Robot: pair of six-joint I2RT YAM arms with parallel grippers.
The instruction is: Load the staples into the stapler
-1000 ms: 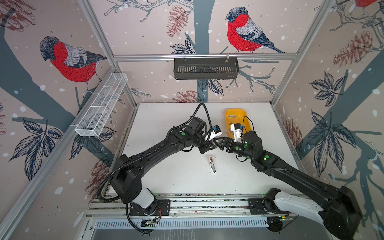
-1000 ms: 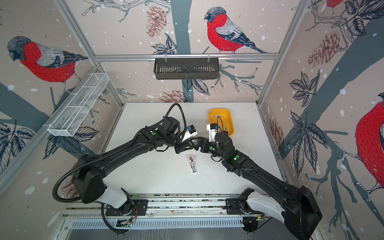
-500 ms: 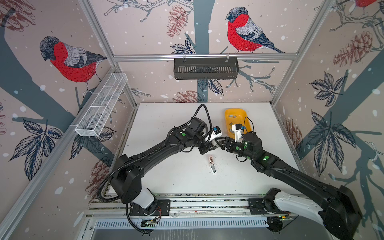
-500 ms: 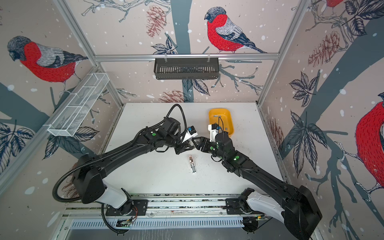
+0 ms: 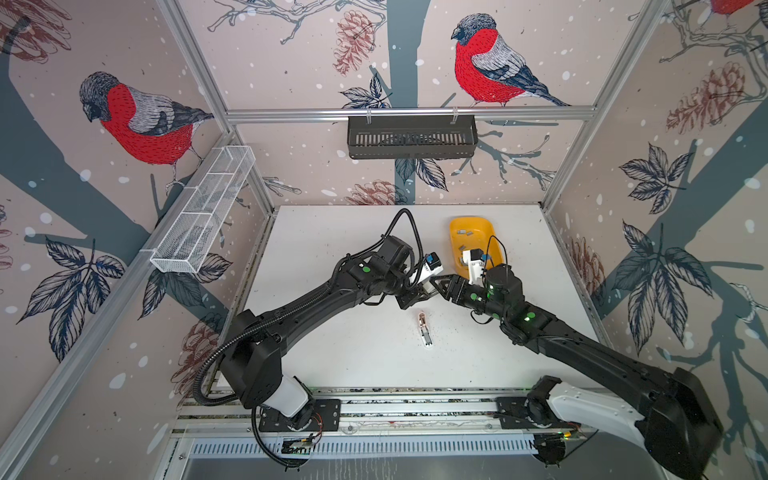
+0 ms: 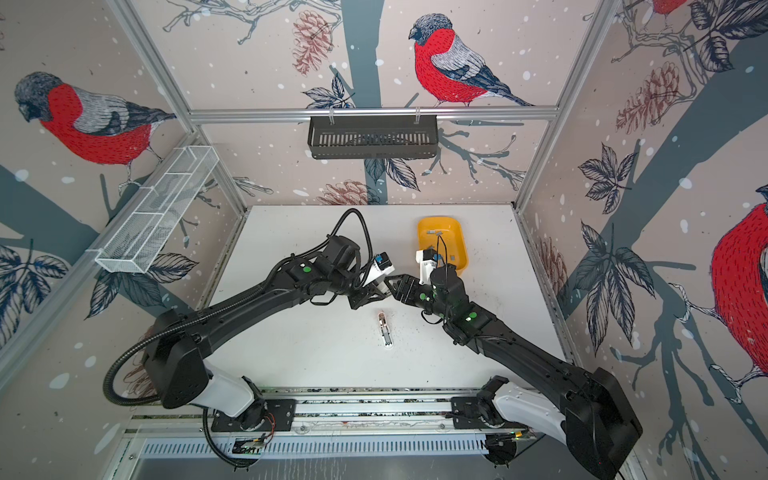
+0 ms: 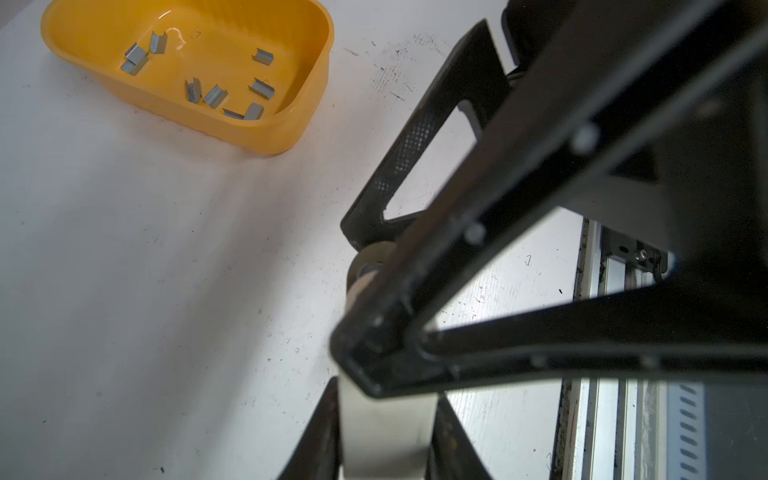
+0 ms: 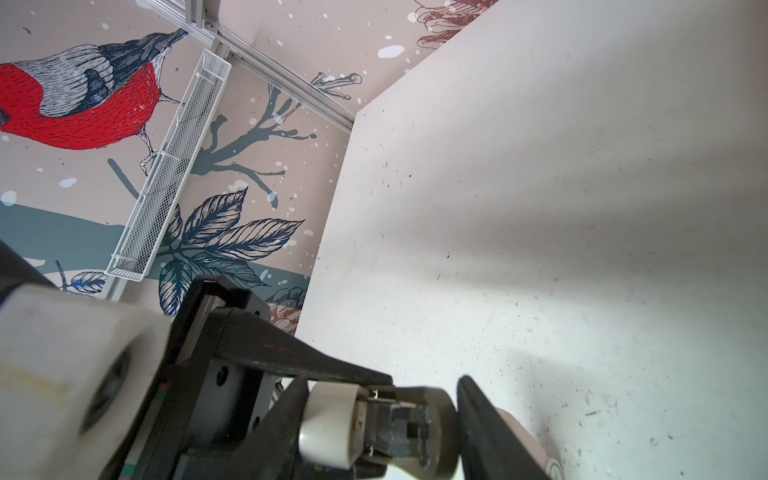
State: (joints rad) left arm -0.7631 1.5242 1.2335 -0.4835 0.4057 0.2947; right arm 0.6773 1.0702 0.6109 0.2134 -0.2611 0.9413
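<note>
In a top view the left tool (image 5: 417, 294) and right tool (image 5: 435, 285) meet tip to tip above the matte white bench (image 5: 332, 249). Just beyond the right tool sits a glossy yellow tub (image 5: 496, 232) holding the staples (image 5: 461, 232). A slim pale piece (image 5: 424, 330) lies on the bench beneath the tips.

Left wrist view: the left tool clamps a smooth cream stapler (image 7: 382, 432). The staples (image 7: 216, 95), grey folded strips, lie in the tub (image 7: 328, 37), well apart from it.

Right wrist view: the stapler (image 8: 332, 424), a rounded white shell with a grey metal channel, sits between the right tool's black fingers (image 8: 490, 428). I cannot tell whether they grip.
</note>
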